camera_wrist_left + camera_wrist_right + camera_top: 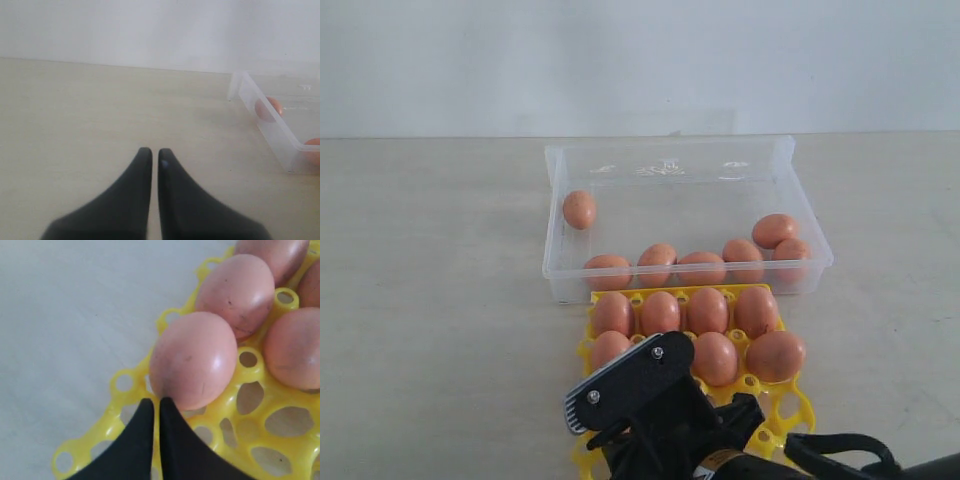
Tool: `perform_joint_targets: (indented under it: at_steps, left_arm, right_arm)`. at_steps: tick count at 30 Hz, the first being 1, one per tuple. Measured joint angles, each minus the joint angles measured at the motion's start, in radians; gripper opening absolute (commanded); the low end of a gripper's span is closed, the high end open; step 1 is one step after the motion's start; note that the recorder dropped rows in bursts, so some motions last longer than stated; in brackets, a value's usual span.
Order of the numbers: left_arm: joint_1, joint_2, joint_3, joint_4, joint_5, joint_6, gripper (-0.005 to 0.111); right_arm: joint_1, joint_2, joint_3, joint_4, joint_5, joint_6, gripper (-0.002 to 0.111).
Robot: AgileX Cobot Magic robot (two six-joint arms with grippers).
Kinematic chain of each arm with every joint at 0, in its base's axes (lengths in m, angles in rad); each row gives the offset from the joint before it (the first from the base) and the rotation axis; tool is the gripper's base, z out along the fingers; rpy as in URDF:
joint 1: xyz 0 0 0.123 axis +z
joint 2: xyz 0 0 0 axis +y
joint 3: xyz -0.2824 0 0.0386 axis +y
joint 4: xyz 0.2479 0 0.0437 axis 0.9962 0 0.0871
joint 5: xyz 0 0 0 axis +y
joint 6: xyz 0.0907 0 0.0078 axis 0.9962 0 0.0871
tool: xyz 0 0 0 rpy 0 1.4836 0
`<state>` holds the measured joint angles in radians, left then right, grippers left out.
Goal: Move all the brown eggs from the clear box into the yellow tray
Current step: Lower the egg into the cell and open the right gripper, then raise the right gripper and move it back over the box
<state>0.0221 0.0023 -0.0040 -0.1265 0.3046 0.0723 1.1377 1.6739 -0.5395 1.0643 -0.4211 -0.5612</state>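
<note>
The clear box holds several brown eggs: one alone near its left wall, the others along the front wall and in the right corner. Directly in front of it, the yellow tray carries several eggs in two rows and one more starting a third row at its left edge. My right arm hangs over the tray's near left part and hides its own fingertips in the exterior view. In the right wrist view my right gripper is shut and empty, its tips right at an egg seated in the tray. My left gripper is shut over bare table.
The beige table stretches left of the box, whose corner lies apart from the left gripper with an egg showing through its wall. A pale wall runs behind the table. The tray's near cups are partly hidden under the right arm.
</note>
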Motion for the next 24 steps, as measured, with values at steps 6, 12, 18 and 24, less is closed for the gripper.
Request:
perform_joint_targets:
  at_steps: [6,12,18,24]
  left_arm:
    - [0.000,0.000,0.000,0.000,0.000,0.000,0.004]
    - [0.000,0.000,0.000,0.000,0.000,0.000,0.004]
    - [0.000,0.000,0.000,0.000,0.000,0.000,0.004]
    - [0.000,0.000,0.000,0.000,0.000,0.000,0.004]
  right_arm:
    - [0.000,-0.120,-0.046,-0.014,0.061,-0.071,0.000]
    - [-0.065,-0.260,-0.202,-0.059,-0.435,-0.448,0.000]
    - [-0.541,-0.193,-0.468,0.044,0.046,-0.534,0.000]
    - [-0.939,0.095,-0.757,0.053,1.213,-0.381,0.000]
